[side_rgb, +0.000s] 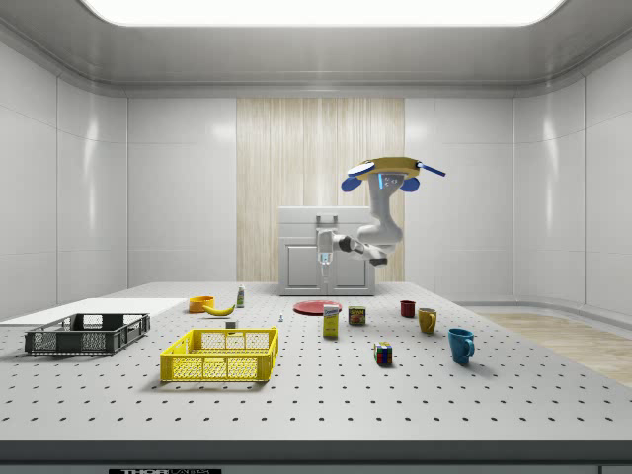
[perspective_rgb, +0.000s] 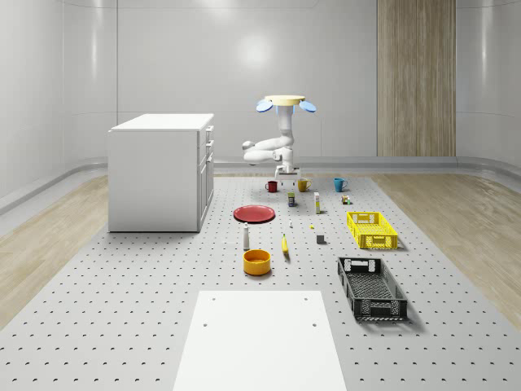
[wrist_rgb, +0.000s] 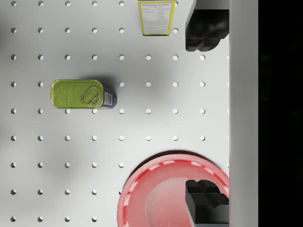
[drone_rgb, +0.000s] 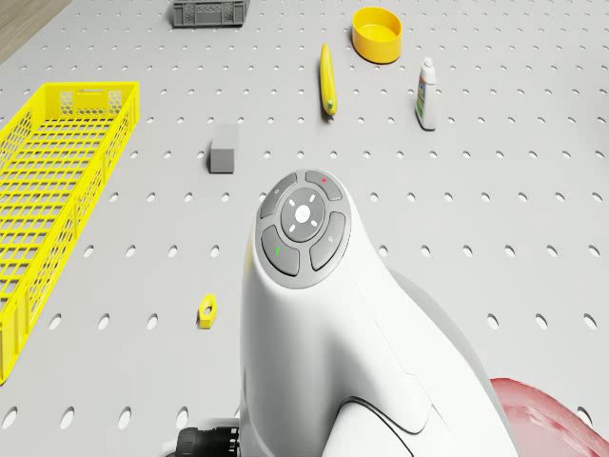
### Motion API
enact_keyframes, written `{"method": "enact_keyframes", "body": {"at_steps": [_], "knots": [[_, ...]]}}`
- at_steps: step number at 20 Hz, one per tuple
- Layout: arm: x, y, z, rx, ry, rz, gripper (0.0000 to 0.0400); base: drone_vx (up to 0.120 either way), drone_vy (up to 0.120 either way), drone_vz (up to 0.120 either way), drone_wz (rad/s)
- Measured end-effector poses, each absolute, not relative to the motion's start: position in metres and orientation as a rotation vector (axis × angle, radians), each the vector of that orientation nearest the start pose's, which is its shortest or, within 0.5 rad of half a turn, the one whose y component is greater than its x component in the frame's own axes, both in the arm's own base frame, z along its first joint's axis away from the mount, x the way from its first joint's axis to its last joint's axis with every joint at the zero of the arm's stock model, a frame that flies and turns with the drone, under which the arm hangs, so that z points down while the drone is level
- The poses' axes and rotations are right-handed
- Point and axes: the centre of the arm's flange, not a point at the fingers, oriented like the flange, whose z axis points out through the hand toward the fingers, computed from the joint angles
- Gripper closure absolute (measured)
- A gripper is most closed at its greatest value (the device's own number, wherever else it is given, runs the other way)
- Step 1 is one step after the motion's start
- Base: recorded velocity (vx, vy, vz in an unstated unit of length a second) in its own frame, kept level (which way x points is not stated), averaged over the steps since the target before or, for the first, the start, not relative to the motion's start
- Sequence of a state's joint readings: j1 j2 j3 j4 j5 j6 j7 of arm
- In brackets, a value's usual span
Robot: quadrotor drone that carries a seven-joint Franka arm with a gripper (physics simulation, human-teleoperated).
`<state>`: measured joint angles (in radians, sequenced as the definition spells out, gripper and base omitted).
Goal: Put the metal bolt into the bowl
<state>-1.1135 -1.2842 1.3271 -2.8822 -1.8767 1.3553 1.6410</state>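
Open pincer (wrist_rgb: pixel 207 113) high over table (wrist_rgb: pixel 147 137); red plate (wrist_rgb: pixel 165 198), green tin (wrist_rgb: pixel 81 94) below.

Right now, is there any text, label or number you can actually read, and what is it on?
No text can be read.
Box: yellow-edged label with lines of print, too small to read.
Bottle: label, print too small to read.
Can: green lid with pull tab, no words legible.
Strip below the table edge: dark marks, cut off and unreadable.
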Motion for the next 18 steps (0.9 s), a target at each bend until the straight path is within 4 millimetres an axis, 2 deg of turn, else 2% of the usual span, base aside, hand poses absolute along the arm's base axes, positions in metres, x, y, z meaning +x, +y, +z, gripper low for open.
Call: {"method": "enact_keyframes", "body": {"at_steps": [3, 9, 13, 18], "knots": [[0.3068, -0.0001, 0.4907, 0.001, -0.002, 0.785, 0.0, 0.12, 0.0, -0.013, 0.0], [0.3068, -0.0001, 0.4907, 0.001, -0.002, 0.785, 0.0, 0.12, 0.0, -0.12, 0.0], [0.3068, -0.0001, 0.4907, 0.001, -0.002, 0.785, 0.0, 0.12, 0.0, 0.0, 0.0], [0.3068, -0.0001, 0.4907, 0.001, -0.002, 0.785, 0.0, 0.12, 0.0, -0.12, 0.0]]}}
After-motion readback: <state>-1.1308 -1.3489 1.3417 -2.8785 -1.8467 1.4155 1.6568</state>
